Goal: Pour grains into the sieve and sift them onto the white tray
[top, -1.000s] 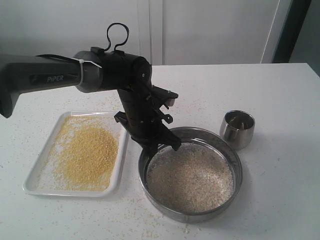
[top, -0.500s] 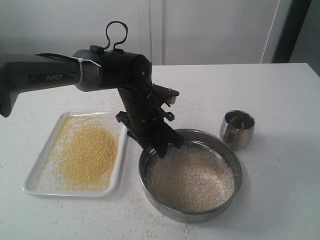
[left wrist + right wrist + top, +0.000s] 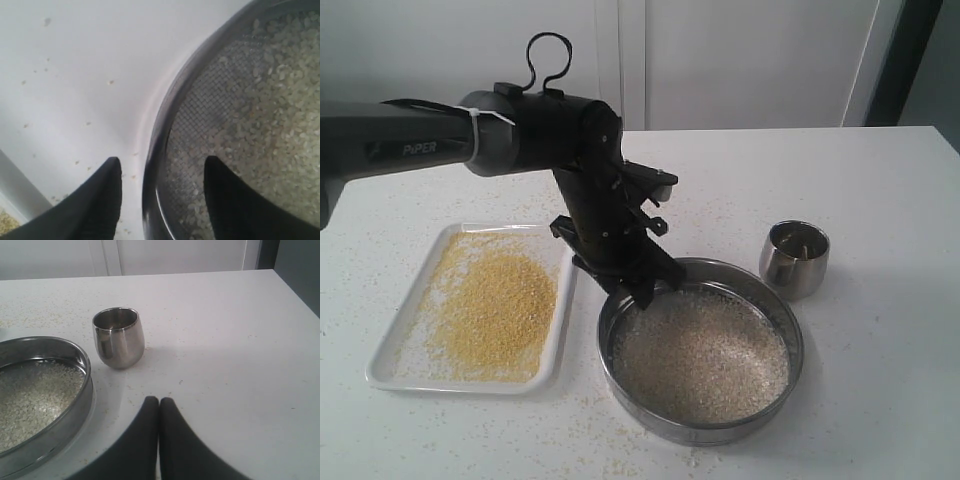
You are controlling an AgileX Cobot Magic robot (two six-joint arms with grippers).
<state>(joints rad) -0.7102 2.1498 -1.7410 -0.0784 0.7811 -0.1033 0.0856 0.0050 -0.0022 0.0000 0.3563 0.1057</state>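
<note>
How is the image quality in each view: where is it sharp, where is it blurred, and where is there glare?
Exterior view: soft, even light and faint shadows; the sieve shines mildly at its rim. Left wrist view: the mesh is fairly sharp, the left gripper dark and soft-edged. Right wrist view: the steel cup is sharp, with reflections; the right gripper is blurred.

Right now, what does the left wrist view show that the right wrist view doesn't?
Only the left wrist view: the left gripper, open, with a finger on each side of the rim of the sieve, and bare wire mesh up close. Only the right wrist view: the right gripper, shut, over the table, and the steel cup standing beside the sieve. Both: the sieve holding whitish grains, and the white table with stray specks.
</note>
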